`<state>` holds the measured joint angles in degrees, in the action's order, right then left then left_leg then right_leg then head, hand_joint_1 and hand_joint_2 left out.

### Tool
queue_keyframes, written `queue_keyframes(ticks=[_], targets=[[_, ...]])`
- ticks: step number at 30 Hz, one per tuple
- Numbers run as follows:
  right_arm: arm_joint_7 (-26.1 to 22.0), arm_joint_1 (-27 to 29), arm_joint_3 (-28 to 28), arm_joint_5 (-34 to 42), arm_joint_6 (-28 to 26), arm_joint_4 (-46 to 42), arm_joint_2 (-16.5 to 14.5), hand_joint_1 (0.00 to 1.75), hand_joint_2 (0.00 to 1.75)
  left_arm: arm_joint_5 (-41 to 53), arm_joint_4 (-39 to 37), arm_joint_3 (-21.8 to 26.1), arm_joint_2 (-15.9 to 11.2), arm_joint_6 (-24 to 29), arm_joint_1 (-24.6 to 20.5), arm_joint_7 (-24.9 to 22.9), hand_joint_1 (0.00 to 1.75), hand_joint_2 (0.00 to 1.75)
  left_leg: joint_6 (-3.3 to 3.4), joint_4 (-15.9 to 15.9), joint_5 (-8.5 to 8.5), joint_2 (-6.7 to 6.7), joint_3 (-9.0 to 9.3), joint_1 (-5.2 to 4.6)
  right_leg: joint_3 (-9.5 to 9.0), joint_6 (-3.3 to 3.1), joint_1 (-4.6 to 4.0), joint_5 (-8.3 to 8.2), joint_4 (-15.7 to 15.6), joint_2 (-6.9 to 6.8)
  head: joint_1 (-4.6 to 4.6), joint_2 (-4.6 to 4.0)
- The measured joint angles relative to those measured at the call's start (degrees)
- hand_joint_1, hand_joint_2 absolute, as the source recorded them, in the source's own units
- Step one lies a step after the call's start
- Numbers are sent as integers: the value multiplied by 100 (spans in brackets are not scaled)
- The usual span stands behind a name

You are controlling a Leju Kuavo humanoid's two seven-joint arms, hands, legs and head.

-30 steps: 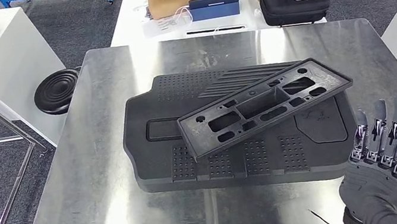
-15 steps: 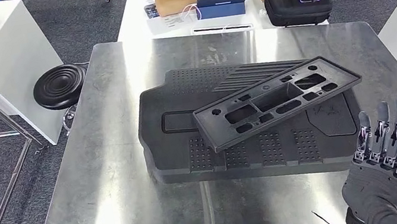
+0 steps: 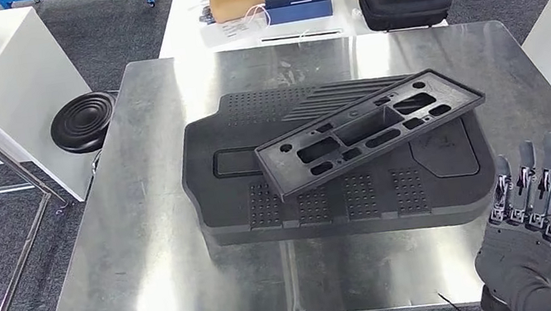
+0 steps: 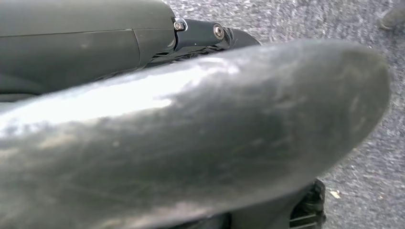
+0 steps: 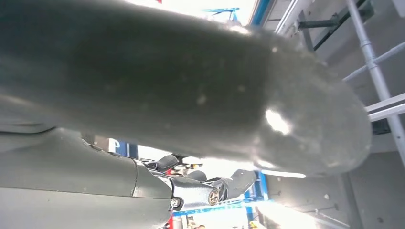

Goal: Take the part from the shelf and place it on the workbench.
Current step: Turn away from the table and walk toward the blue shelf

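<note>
Grey carpet and white tables ring our steel worktop [image 3: 153, 250], with the part already lying on it.

From left to right, we see a black stool [image 3: 83, 122], then a large black moulded mat [image 3: 243, 185], and the slotted part [image 3: 373, 130] resting tilted across the mat's right half; our right robot hand [image 3: 532, 202] hovers near the worktop's right edge, fingers straight and apart, holding nothing. We judge the part could slide off its perch if the robot hand brushes its near corner. Our head view gives this whole layout; the left wrist view offers carpet, leaving the left robot hand's state untellable.
</note>
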<state>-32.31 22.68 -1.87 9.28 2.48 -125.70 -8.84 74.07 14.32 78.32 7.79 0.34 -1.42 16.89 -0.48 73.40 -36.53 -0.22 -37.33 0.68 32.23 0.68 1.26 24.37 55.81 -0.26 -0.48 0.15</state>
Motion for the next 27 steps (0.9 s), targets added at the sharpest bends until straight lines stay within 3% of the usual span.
queue_keyframes(ticks=[1,3,5,8,9,10,12,14,15,16,18,19,21,24,25,27], targets=[[11,0,14,-1,4,16,-10,0,0,0,3,1,-3,5,-1,1,0,0,-23,-183,117,1,143,26,40,17,16,-20,24,1,0,0],[34,0,41,-9,11,39,-27,0,0,0,7,1,-4,8,-10,7,0,0,-83,-931,410,-16,613,75,122,61,40,-44,110,8,-5,0],[55,-1,70,-21,20,48,-39,0,0,-3,8,2,7,4,-24,15,0,0,-70,-1396,545,-64,850,79,188,136,25,-67,185,15,3,0],[103,1,102,-48,28,63,-54,0,0,-19,10,14,11,7,-32,16,0,0,101,-1423,645,-80,756,30,225,293,18,-163,149,24,13,0],[126,2,114,-55,28,74,-56,0,0,-22,10,22,10,8,-38,15,0,0,168,-1431,697,-68,699,21,269,313,25,-126,183,26,14,0],[144,1,125,-60,28,86,-58,0,0,-23,10,31,9,8,-44,13,0,0,237,-1440,754,-54,628,17,347,302,28,0,315,28,27,0],[173,0,140,-65,28,113,-60,0,0,-25,11,52,6,10,-56,12,0,0,325,-1444,868,-33,462,2,587,226,23,482,928,28,53,0],[197,-1,150,-66,29,144,-61,0,0,-26,13,76,3,13,-57,12,0,0,350,-1438,986,-12,310,-29,746,205,11,871,1645,29,63,0],[208,0,156,-67,28,160,-61,0,0,-26,13,86,3,14,-57,12,0,0,351,-1435,1046,-3,242,-44,710,231,5,911,1799,29,62,0],[218,-1,161,-67,28,174,-62,0,0,-25,13,92,3,14,-58,12,0,0,349,-1432,1106,2,180,-59,563,268,-5,856,1740,28,63,0],[228,-3,166,-69,28,193,-63,0,0,-24,13,98,6,14,-63,13,0,0,337,-1431,1220,2,73,-81,-20,289,-45,655,1045,29,62,0],[240,-7,166,-75,28,197,-64,0,0,-24,13,100,13,14,-67,13,0,0,321,-1429,1270,0,33,-96,-367,250,-75,626,561,20,61,0],[270,-9,170,-103,26,202,-68,0,0,-25,13,108,26,16,-71,14,0,0,264,-1453,1375,1,12,-98,-740,171,-126,629,-26,7,60,0],[329,-9,192,-163,-16,218,-83,0,0,-24,13,133,27,19,-68,12,0,0,144,-1497,1474,-1,-13,-77,-664,81,-118,512,-153,-3,70,0],[360,-8,199,-195,-50,225,-94,0,0,-24,13,139,25,20,-66,10,0,0,111,-1421,1350,-4,-58,-73,-607,29,-90,440,-172,-10,63,0],[419,3,220,-264,-122,248,-122,0,0,-24,13,145,22,21,-61,2,0,0,58,-952,799,-5,-198,-50,-474,-39,-39,296,-194,-22,46,0]])
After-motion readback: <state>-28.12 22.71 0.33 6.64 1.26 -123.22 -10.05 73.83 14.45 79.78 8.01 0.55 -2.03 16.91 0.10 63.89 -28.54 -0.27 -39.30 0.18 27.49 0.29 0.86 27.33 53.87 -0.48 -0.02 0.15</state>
